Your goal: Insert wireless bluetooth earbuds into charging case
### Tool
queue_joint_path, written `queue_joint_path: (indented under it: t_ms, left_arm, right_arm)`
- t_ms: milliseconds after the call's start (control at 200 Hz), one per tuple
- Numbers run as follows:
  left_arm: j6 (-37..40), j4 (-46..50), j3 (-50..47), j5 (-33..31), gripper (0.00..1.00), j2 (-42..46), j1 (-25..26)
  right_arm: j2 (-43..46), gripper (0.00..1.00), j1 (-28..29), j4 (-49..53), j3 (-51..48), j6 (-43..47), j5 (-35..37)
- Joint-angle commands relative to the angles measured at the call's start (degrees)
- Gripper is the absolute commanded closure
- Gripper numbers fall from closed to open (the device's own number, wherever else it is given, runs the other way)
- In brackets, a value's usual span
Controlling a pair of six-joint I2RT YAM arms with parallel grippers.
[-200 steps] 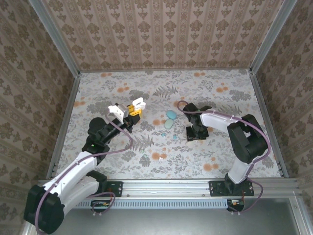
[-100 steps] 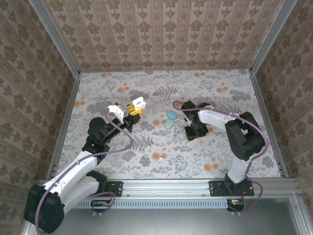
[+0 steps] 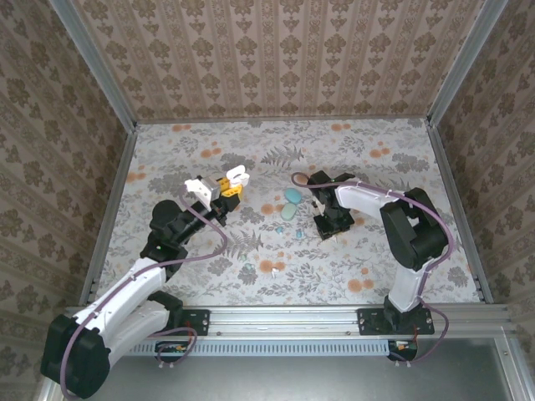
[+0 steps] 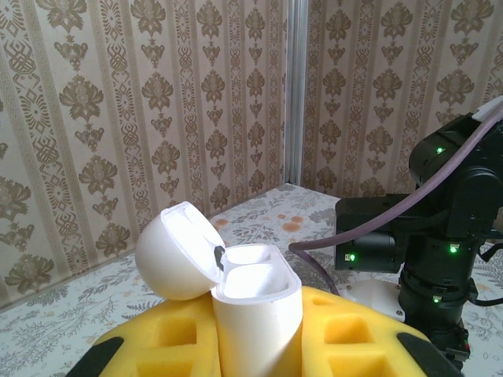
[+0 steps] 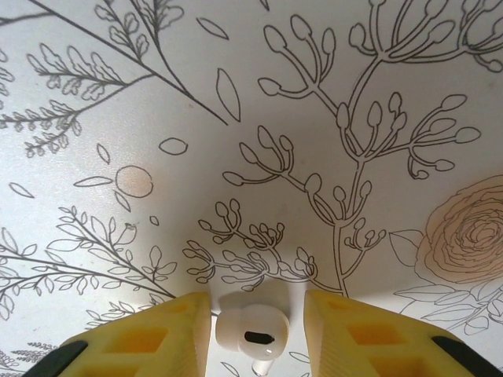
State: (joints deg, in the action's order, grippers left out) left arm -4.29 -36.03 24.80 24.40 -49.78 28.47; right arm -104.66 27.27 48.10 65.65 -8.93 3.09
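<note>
Wrist views: left hand (image 4: 255,345) clenches open case (image 4: 253,294); right hand (image 5: 259,314) (unclenched) straddles earbud (image 5: 250,327).

Beige wallpapered walls with a brown damask-and-stripe pattern (image 3: 276,58) are enclosing the workspace on three sides, with silver aluminium corner posts (image 3: 92,63) running along their joins. A pale tabletop printed with grey leaves and orange blossoms (image 3: 351,150) is lying under soft, even light. A ribbed aluminium rail (image 3: 284,317) is bordering its near edge.
</note>
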Motion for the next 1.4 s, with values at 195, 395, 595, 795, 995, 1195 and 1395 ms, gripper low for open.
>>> queue_joint_path:
  t_ms: [195,395,595,795,995,1195,1395]
  left_arm:
    - [-0.5,-1.2,2.0,0.7,0.82,0.8,0.2]
    - [-0.6,-1.3,2.2,0.8,0.82,0.6,0.2]
    - [-0.8,-1.3,2.0,0.8,0.82,0.6,0.2]
    - [-0.7,-1.2,2.2,0.8,0.82,0.6,0.2]
    - [-0.7,-1.3,2.4,0.9,0.82,0.4,0.3]
    - [-0.7,-1.2,2.4,0.9,0.82,0.5,0.3]
    - [-0.7,-1.2,2.5,0.9,0.82,0.2,0.3]
  right_arm:
    - [-1.3,0.63,0.6,1.8,0.0,0.4,2.0]
    - [-1.6,0.63,0.7,1.8,-0.2,0.1,1.6]
    - [-1.9,0.64,0.8,1.8,-0.9,-0.3,1.1]
    - [-1.4,0.64,0.5,2.0,-1.7,-1.1,1.1]
    - [-0.8,0.66,0.3,1.7,-2.4,-1.6,1.1]
    - [0.2,0.64,0.2,2.4,-2.0,-1.8,1.4]
    - [0.1,0.64,-0.2,2.4,-2.1,-1.3,0.9]
